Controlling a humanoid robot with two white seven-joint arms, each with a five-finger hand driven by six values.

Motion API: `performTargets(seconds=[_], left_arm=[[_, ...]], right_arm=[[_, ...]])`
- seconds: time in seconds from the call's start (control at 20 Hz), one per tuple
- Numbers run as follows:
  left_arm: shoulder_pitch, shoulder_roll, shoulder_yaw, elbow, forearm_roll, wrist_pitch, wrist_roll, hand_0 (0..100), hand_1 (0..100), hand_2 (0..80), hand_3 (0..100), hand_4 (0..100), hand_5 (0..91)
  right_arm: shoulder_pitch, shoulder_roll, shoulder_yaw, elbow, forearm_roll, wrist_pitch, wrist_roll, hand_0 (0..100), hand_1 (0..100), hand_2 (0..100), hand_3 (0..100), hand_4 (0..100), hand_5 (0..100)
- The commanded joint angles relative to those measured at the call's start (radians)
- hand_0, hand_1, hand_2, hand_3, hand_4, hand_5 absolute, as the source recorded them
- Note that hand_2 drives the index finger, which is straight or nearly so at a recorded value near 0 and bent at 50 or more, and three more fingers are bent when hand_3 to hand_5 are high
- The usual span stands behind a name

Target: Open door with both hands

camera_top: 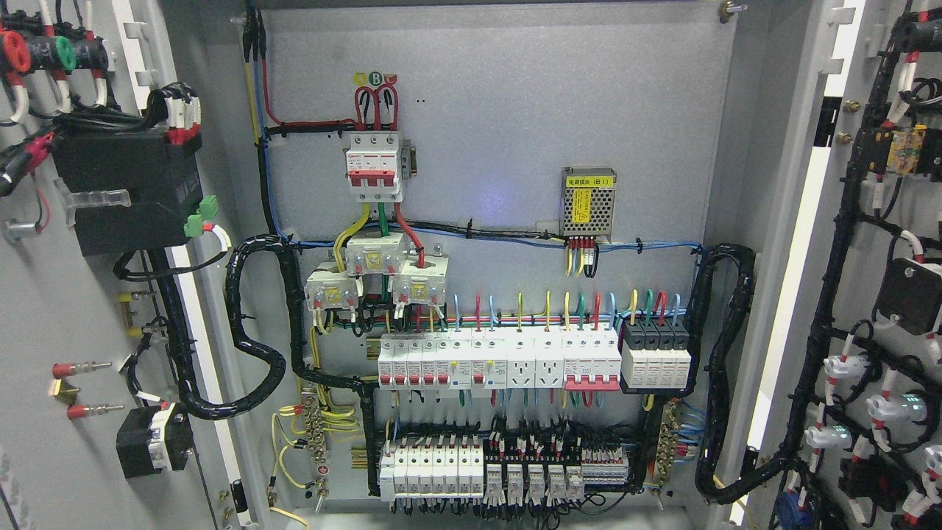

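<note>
Cabinet doors: both are swung wide open, left door leaf (44, 309) at the left edge, right door leaf (876, 294) at the right edge, inner faces toward the camera. No robot hand in view on either side, so I can't tell their state.

Handling call: painted sheet-steel leaves, stiff, hinged, probably heavy-ish given the gear bolted on. The left carries a black switch block (125, 191) and a corrugated cable loom (250, 324); the right carries indicator lamp backs (894, 408) and wiring (824, 316). Smooth paint looks slippery. Best hold is the bare free edge or the outside handle, which is not visible from here. Keep fingers off terminals and looms; they're snag-prone and fragile.

Further back: breaker rows (530, 361), main breaker (375, 165), mesh-cased power supply (587, 202) on the backplate (515, 88).

Task looks essentially done.
</note>
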Motion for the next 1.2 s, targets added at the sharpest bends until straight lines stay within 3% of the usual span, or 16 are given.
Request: performTargets(seconds=[0.0, 0.4, 0.6, 0.8, 1.15], left_arm=[[0.004, 0.03, 0.054, 0.002, 0.076, -0.253, 0.0, 0, 0, 0.0, 0, 3, 0.0], [0.027, 0.064, 0.147, 0.003, 0.16, -0.294, -0.001, 0, 0, 0.0, 0, 3, 0.0], [0.039, 0.065, 0.198, 0.005, 0.199, -0.296, -0.003, 0, 0, 0.0, 0, 3, 0.0], [0.042, 0.077, 0.239, 0.008, 0.243, -0.297, -0.003, 0, 0, 0.0, 0, 3, 0.0], [0.039, 0.088, 0.281, 0.072, 0.249, -0.296, -0.003, 0, 0, 0.0, 0, 3, 0.0]], right_arm=[[0.0, -0.013, -0.035, 0.044, -0.012, -0.001, -0.005, 0, 0, 0, 0, 0, 0], [0.003, -0.031, -0.041, 0.043, -0.09, -0.004, 0.034, 0, 0, 0, 0, 0, 0], [0.009, -0.031, -0.049, 0.044, -0.096, -0.004, 0.078, 0, 0, 0, 0, 0, 0], [0.009, -0.033, -0.065, 0.064, -0.098, -0.004, 0.083, 0, 0, 0, 0, 0, 0], [0.009, -0.057, -0.108, 0.116, -0.098, -0.004, 0.083, 0, 0, 0, 0, 0, 0]])
